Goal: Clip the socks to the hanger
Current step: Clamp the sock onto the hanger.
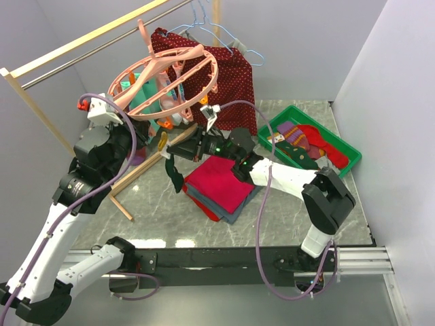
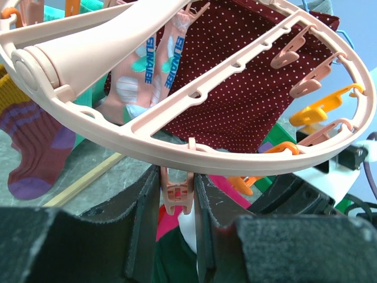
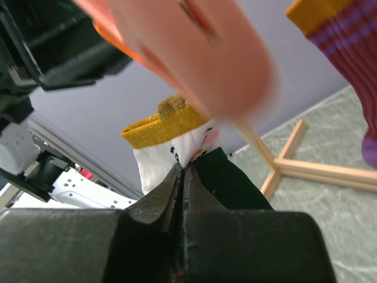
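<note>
The round pink hanger (image 1: 165,80) hangs from the rail; in the left wrist view its rim (image 2: 194,150) fills the frame. My left gripper (image 1: 153,136) is under its near edge, its jaws (image 2: 177,206) closed on either side of one dangling pink clip (image 2: 177,193). My right gripper (image 1: 179,153) is shut (image 3: 184,171) on a dark green and white sock with a yellow cuff (image 3: 168,138), which hangs below the hanger (image 1: 175,174). Clipped socks hang there: a pink lettered one (image 2: 141,76), a maroon purple-striped one (image 2: 35,141), a teal one (image 1: 146,95). More socks (image 1: 306,139) lie in a bin.
A green bin (image 1: 343,146) stands at the right. A folded red and grey cloth stack (image 1: 221,185) lies mid-table under my right arm. A dark red dotted garment (image 1: 228,78) and light-blue wire hangers (image 1: 217,30) hang on the wooden rack (image 1: 88,39), whose foot (image 1: 122,204) crosses the table.
</note>
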`<state>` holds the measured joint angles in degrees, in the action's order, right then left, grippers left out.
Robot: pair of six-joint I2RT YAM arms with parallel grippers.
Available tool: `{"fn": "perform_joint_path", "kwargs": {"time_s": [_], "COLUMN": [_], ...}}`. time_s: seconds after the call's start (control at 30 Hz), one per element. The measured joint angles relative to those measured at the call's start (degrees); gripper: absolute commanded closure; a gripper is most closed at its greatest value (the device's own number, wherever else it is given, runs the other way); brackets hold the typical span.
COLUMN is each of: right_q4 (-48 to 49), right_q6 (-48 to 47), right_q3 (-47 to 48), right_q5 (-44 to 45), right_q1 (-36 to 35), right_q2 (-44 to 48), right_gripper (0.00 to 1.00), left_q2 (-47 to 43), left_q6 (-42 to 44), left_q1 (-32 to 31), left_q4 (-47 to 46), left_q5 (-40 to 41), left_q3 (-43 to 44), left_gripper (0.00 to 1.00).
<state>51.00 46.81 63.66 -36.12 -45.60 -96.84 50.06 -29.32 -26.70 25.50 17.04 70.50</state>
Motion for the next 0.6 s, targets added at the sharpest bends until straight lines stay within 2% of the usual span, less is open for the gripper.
{"fn": "perform_joint_path", "kwargs": {"time_s": [0.27,0.6], "right_q4": [0.39,-0.46], "right_q6": [1.36,1.62], "right_q3": [4.17,4.72], "right_q5": [0.66,1.18], "right_q1": [-0.52,-0.76], "right_q2": [-3.17,-5.2], "right_gripper": [1.0,1.0], "left_q2": [-0.02,-0.11], "left_q6": [-0.37,-0.52], "left_q1": [0.0,0.0], "left_q4": [0.0,0.0], "left_q5": [-0.66,-0.72], "left_q3": [0.0,0.0], "left_gripper": [0.99,0.99]}}
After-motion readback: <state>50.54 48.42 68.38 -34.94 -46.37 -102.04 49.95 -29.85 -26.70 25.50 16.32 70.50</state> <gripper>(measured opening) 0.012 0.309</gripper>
